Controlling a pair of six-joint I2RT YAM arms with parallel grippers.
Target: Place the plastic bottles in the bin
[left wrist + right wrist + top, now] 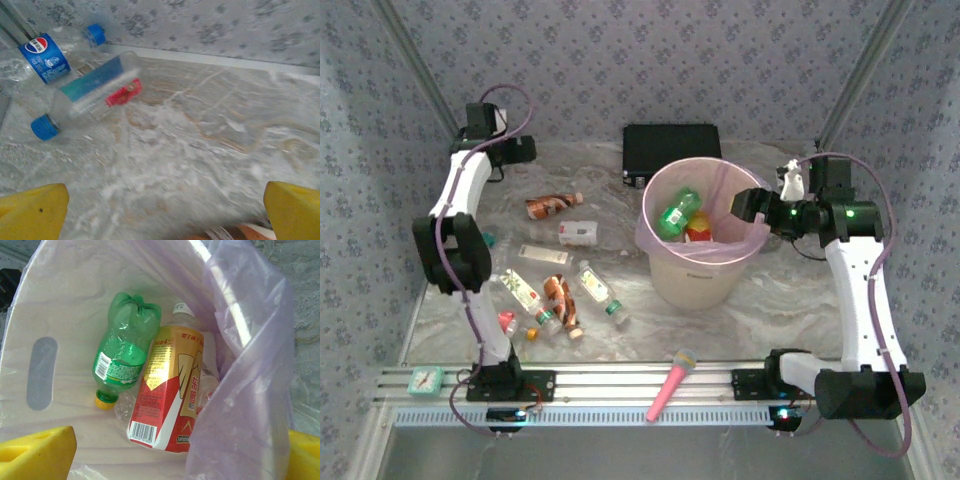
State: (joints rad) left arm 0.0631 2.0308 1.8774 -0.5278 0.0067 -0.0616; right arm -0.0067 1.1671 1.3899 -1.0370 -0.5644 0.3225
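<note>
The bin [692,282] stands right of centre on the marble worktop [790,300], lined with a pink bag [240,365] that folds over its rim. At least three plastic bottles lie inside it, among them a green bottle [122,355] with a yellow cap, neck down, and touching its right side a red-and-gold bottle [170,390] with a white cap

The right jaws hang over the bin's right rim and look down into it. They stand wide, and the yellow pads [35,450] at the lower corners of the right wrist view have the bag's edge between them

The other bottles lie loose on the worktop, left of the bin. A brown bottle [552,205] is farthest back, with a white bottle [578,233] just in front of it. Nearer the front lie a second brown bottle [562,303] and, just to its right, a clear bottle with a green cap [602,293]

The left arm [460,190] reaches to the back left corner. The left jaws are spread wide too and hold nothing. Ahead of them, near the wall, lie a Pepsi-labelled bottle [45,57] and just beside it a teal-labelled bottle [90,92], both clear with blue caps; that view is blurred

A black box [672,150] sits behind the bin. A pink microphone-shaped stick [670,385] lies on the front rail, and a teal clock [424,378] sits at the rail's left end
</note>
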